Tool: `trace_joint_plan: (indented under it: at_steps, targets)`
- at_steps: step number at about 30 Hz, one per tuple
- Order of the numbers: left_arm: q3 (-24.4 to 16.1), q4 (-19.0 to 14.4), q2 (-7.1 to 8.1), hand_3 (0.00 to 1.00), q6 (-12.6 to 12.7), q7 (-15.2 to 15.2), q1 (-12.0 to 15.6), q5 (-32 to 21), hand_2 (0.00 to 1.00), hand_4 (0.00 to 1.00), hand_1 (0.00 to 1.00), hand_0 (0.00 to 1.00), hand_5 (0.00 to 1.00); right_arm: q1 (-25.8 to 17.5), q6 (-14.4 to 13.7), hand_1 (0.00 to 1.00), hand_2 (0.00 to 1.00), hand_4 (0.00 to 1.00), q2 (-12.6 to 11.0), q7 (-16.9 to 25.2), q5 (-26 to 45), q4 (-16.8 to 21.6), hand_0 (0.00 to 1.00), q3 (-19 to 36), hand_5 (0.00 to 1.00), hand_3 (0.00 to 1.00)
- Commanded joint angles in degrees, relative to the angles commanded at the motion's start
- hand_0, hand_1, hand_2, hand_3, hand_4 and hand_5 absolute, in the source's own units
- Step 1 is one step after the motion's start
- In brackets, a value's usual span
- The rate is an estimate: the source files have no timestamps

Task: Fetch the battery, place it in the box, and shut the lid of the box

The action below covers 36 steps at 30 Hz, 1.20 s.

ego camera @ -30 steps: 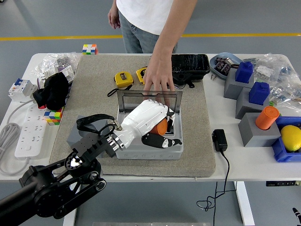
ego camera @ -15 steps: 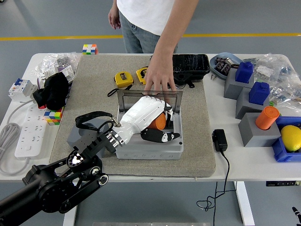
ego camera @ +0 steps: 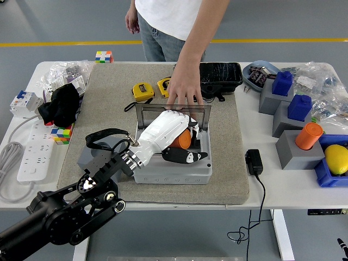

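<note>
**Left hand holds the battery over the open box**

The left hand [ego camera: 168, 136] reaches in from the lower left, its white shell over the grey box [ego camera: 173, 169] on the tan mat [ego camera: 109, 103]. Its fingers are curled around the orange battery [ego camera: 184, 140], which shows between the palm and the black thumb, inside the outline of the box; whether it touches the box floor cannot be told. The lid [ego camera: 173, 113] stands upright at the far edge of the box.

A person [ego camera: 174, 22] stands at the far side of the worktop [ego camera: 272, 185]. The person's hand [ego camera: 184, 89] is spread with its fingertips behind the see-through lid, below its top edge. The other hand hangs at the person's side.

Behind the lid lie two yellow tape measures [ego camera: 144, 90], with a black tray [ego camera: 220, 76] to their right. On the right of the worktop stand grey blocks [ego camera: 296, 155] carrying blue caps and an orange cylinder [ego camera: 308, 136], next to a blue bin with a lemon [ego camera: 337, 159]. A black adapter [ego camera: 253, 161] lies just off the mat, its cable hanging over the near edge. On the left are a white power strip [ego camera: 30, 155], a black cloth [ego camera: 62, 103] and two colour cubes [ego camera: 62, 133]. Only the fingertips of the right hand are in view, at the lower right edge.
</note>
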Motion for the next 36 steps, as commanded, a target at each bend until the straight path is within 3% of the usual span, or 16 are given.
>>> trace_joint_plan:
  at_steps: [8,22,23,28,29,36]
  targets:
    - [-0.2,2.4,-0.42,0.070,1.8,-3.0,0.0,-2.4,0.080,0.852,0.030,0.064,0.395,-0.1,0.0,0.819,0.783,0.998,0.0,0.1,0.1,0.0,0.828,-0.1,0.998,0.818]
    - [0.1,3.1,-0.54,0.073,1.0,-2.6,0.3,-1.4,0.081,0.844,0.031,0.064,0.396,-0.1,0.0,0.819,0.783,0.998,-0.1,0.1,0.5,0.0,0.828,-0.5,0.998,0.818]
    - [0.1,3.2,-0.55,0.079,1.0,-2.6,0.3,-1.5,0.086,0.880,0.037,0.071,0.435,-0.1,0.0,0.819,0.783,0.998,-0.1,0.1,0.6,0.0,0.828,-0.5,0.998,0.818]
    - [-0.1,4.0,-0.58,0.079,0.3,-4.2,0.6,-4.2,0.086,0.880,0.037,0.071,0.435,-0.1,0.0,0.819,0.783,0.998,-0.1,0.1,0.8,0.0,0.828,-0.8,0.998,0.818]
    - [-0.1,4.1,-0.57,0.092,0.2,-4.4,0.7,-4.5,0.098,0.987,0.051,0.081,0.567,-0.1,0.0,0.819,0.782,0.998,-0.1,0.1,0.7,0.0,0.828,-0.8,0.998,0.818]
    - [-0.1,4.0,-0.56,0.117,-0.7,-4.9,0.8,-4.7,0.124,0.998,0.078,0.102,0.595,-0.1,0.0,0.819,0.782,0.998,-0.3,0.1,0.8,0.0,0.827,-0.8,0.998,0.818]
